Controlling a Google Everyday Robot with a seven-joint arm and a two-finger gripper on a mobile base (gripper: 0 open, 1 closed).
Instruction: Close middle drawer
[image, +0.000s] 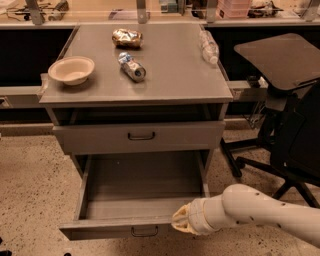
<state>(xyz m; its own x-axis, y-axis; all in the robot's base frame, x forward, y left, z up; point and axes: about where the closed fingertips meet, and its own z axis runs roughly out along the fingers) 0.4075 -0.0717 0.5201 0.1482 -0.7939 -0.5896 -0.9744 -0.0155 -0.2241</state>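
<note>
The middle drawer (142, 190) is pulled far out of the grey cabinet. It shows a flat grey inside, a low narrow front panel (100, 230) and a small dark loop handle (144, 231). My gripper (179, 221), a yellowish tip on a thick white arm coming in from the lower right, sits at the right end of the front panel, at its top edge. I cannot tell if it touches the panel.
Above is a shut, taller-fronted drawer (140, 136). On the cabinet top (170, 80) lie a white bowl (71, 69), a can (132, 67), a crumpled bag (127, 37) and a plastic bottle (209, 47). A black office chair (295, 125) stands close on the right.
</note>
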